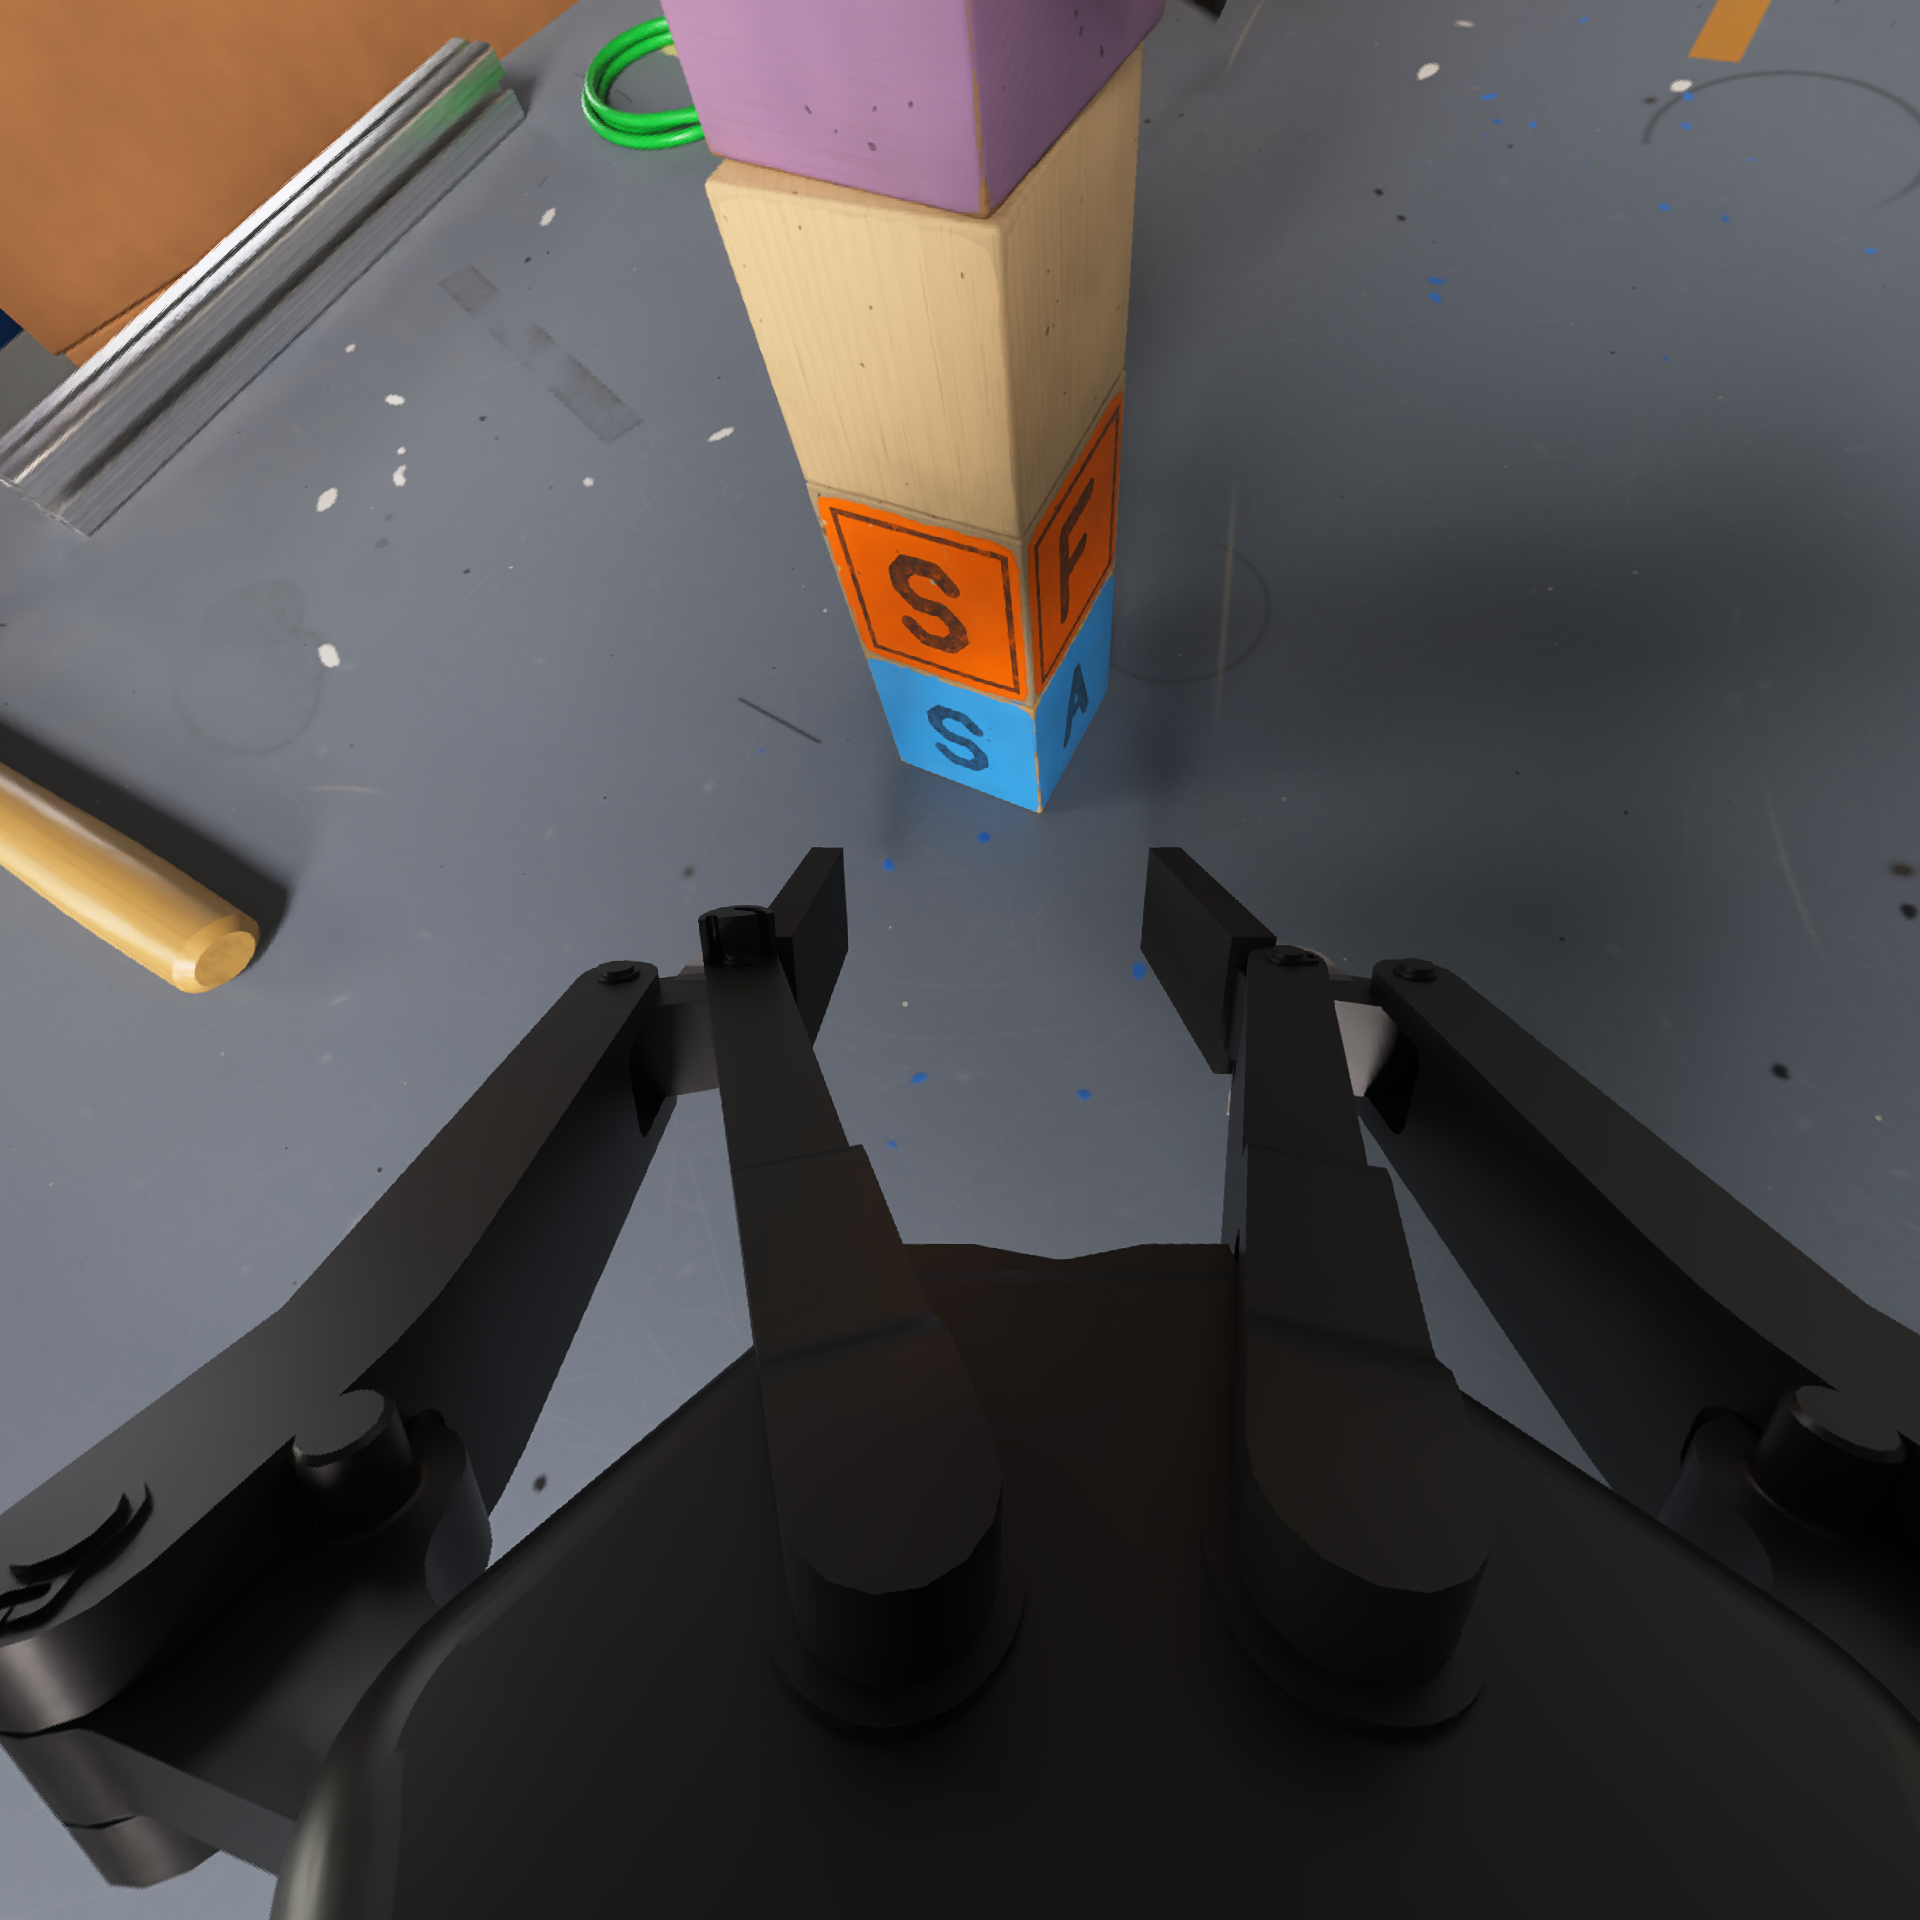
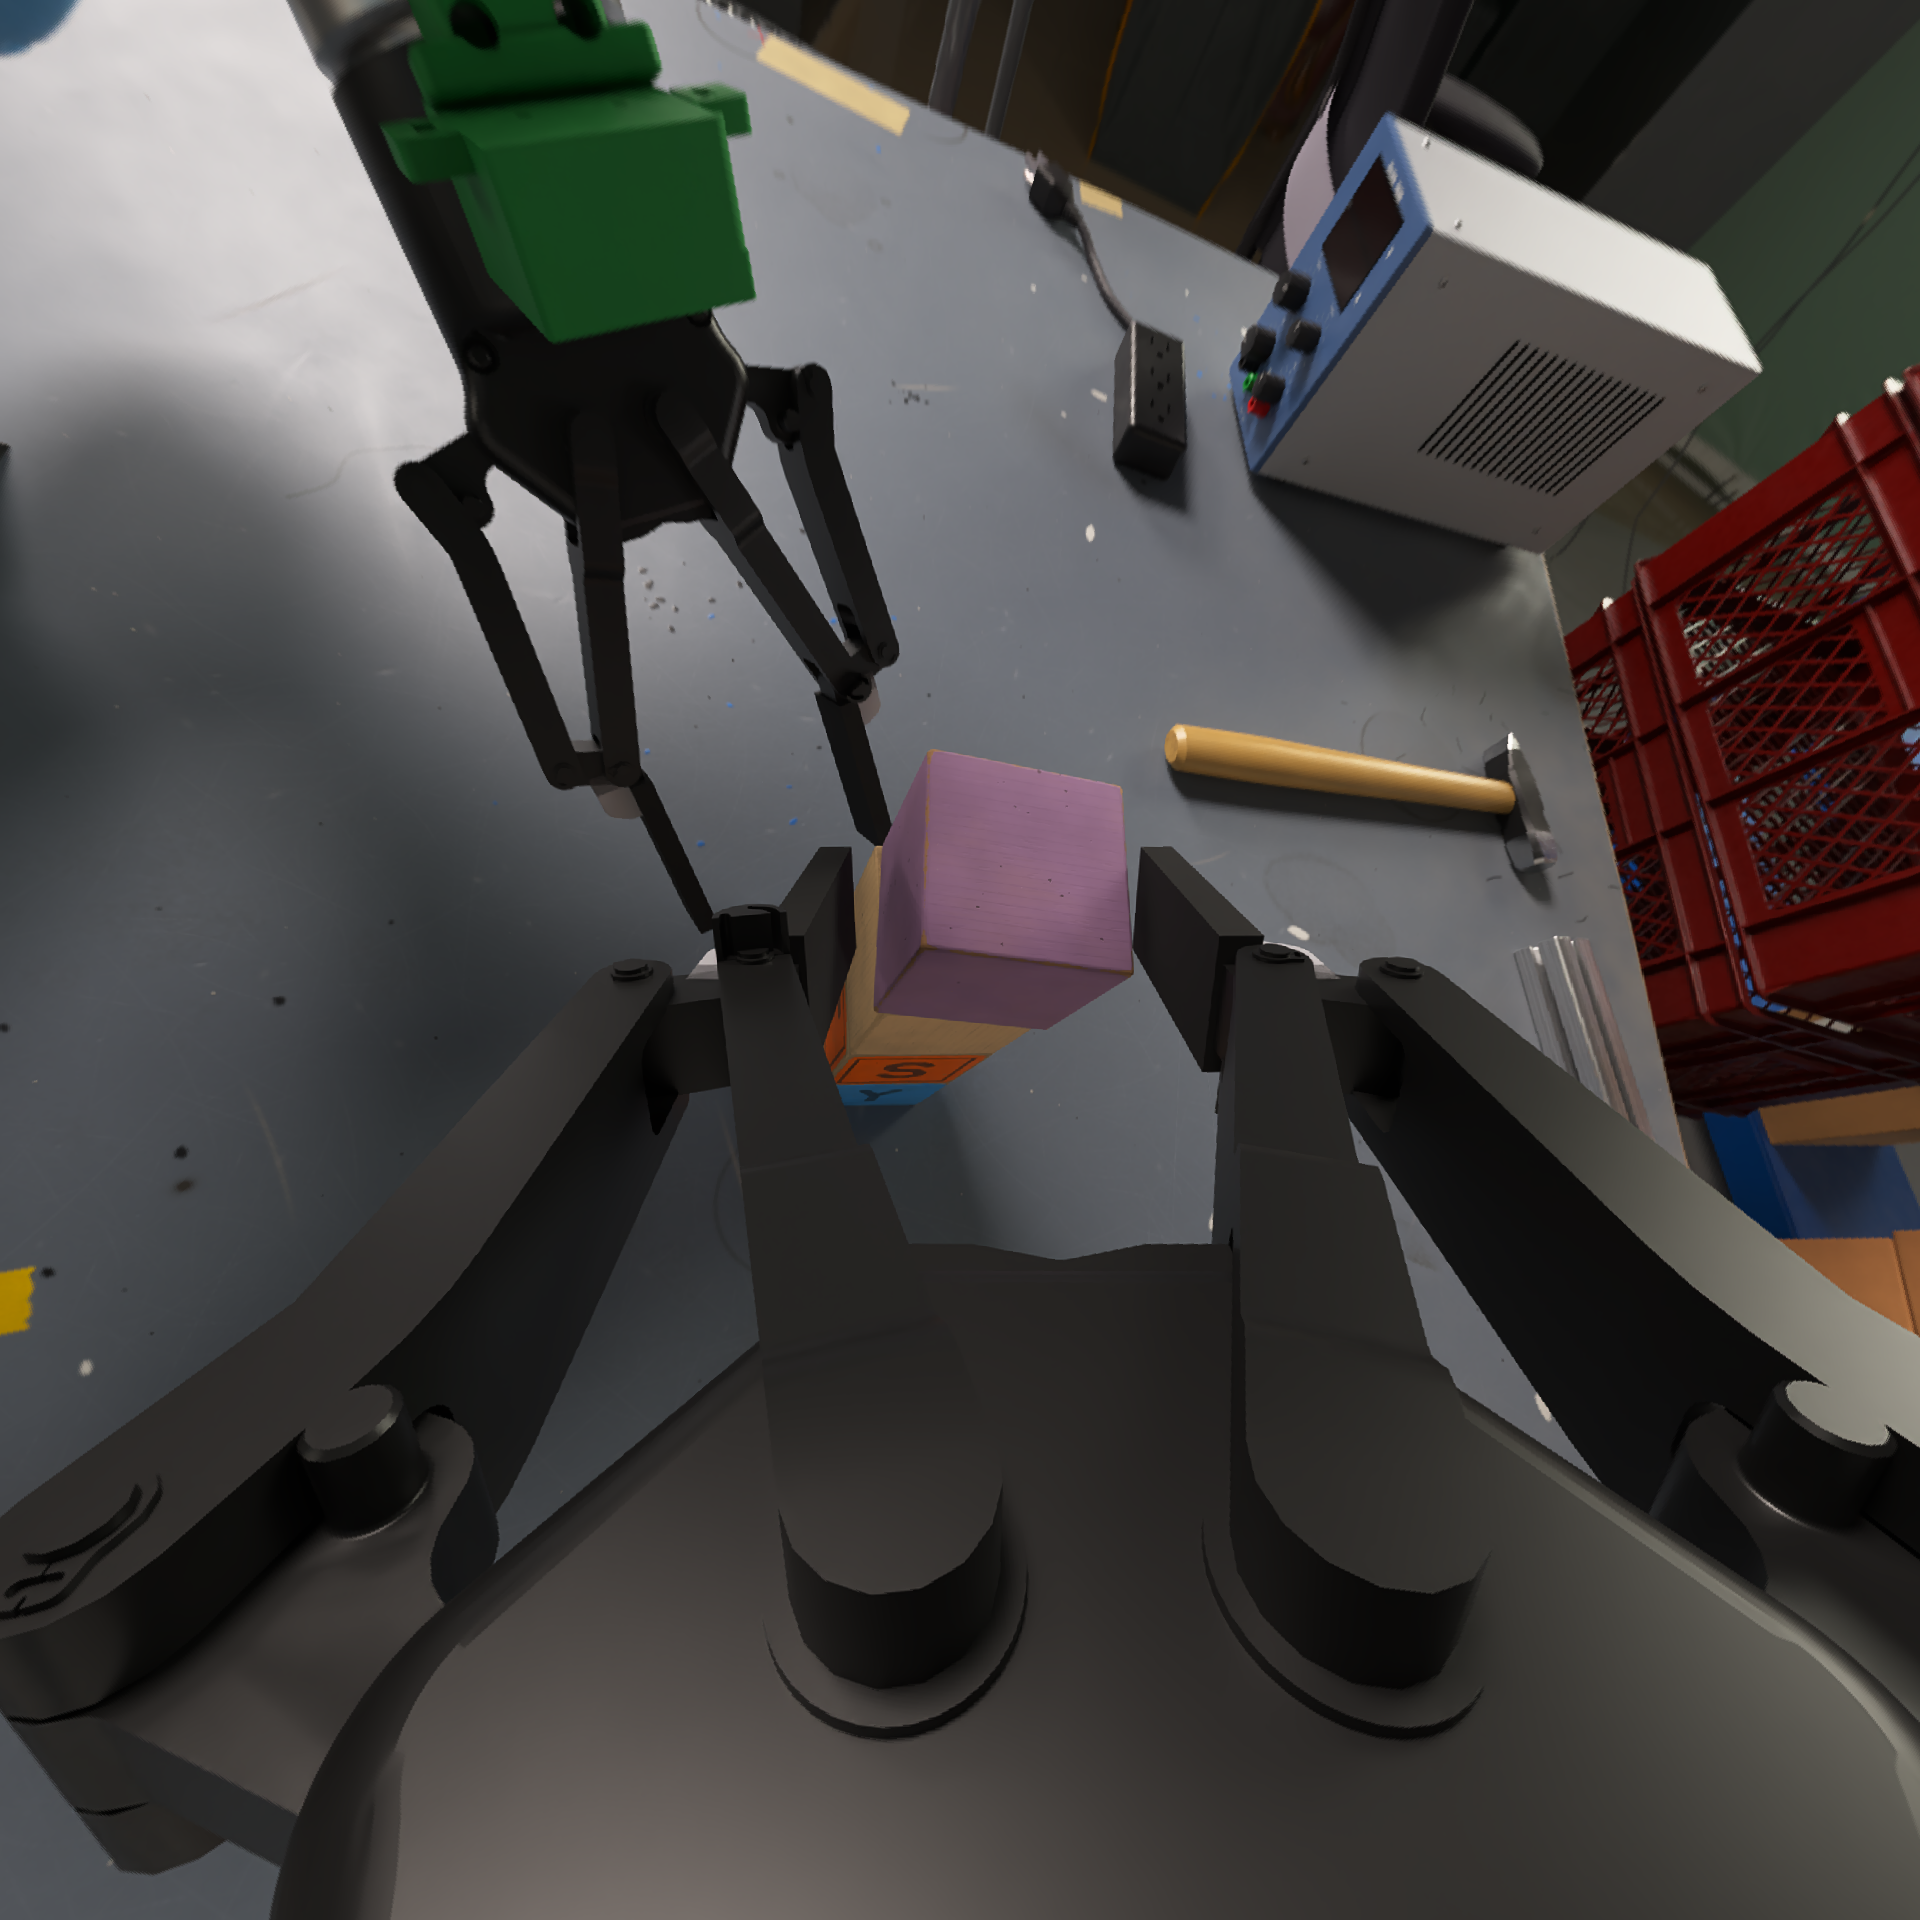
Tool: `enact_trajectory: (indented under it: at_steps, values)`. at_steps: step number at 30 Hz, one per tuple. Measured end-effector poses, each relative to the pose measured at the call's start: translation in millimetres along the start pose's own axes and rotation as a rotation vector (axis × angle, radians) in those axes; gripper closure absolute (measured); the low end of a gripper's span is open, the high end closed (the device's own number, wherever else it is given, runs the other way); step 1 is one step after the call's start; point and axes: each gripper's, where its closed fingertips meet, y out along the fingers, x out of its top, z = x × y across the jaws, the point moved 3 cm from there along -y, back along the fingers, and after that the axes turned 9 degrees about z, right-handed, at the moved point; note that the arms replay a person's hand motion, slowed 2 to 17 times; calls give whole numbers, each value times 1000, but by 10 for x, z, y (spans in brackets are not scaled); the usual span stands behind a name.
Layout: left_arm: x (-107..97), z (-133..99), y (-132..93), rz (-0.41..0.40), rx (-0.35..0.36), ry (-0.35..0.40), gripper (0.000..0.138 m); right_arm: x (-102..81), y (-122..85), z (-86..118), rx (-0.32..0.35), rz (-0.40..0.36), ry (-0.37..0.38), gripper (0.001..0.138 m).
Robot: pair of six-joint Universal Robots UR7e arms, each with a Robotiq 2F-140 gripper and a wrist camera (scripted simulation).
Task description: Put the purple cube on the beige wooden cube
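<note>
The purple cube (image 1: 831, 94) sits on the beige wooden cube (image 1: 894, 332), slightly twisted against it. Below them are an orange lettered cube (image 1: 925, 603) and a blue lettered cube (image 1: 966, 738) on the grey table. My right gripper (image 2: 992, 914) is open, above the stack, with its pads on either side of the purple cube (image 2: 997, 821) and small gaps showing. The beige cube (image 2: 935, 1034) shows just under it. My left gripper (image 1: 992, 914) is open and empty, low beside the foot of the stack. It also shows in the right wrist view (image 2: 779, 862).
A hammer (image 2: 1351, 774) lies right of the stack, its handle end (image 1: 125, 883) near my left gripper. A power supply (image 2: 1475, 332), a power strip (image 2: 1148, 400), red crates (image 2: 1787, 748), a metal profile (image 1: 239, 291), a green cable (image 1: 634, 94) and cardboard (image 1: 156, 125) ring the table.
</note>
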Motion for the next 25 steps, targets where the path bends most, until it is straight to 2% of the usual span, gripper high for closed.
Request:
enact_trajectory:
  at_steps: [4, 9, 15, 20, 23, 25]
  values:
    - [-14, 39, 16, 0, 15, -8, 63, 31, -133, 14, -1, -92, -4, 65]
    - [-25, 125, 60, -13, 42, -33, 66, 85, -385, 24, -6, -269, -4, 64]
    - [-67, 238, 160, -30, 60, -64, 74, 9, -651, -49, -33, -431, 79, 64]
    - [-96, 311, 219, -57, 55, -92, 80, -207, -719, -168, -90, -457, 181, 65]
    - [-90, 345, 228, -94, 50, -103, 87, -380, -711, -264, -143, -424, 245, 65]
    - [-64, 375, 211, -134, 54, -106, 93, -506, -706, -337, -178, -389, 292, 72]
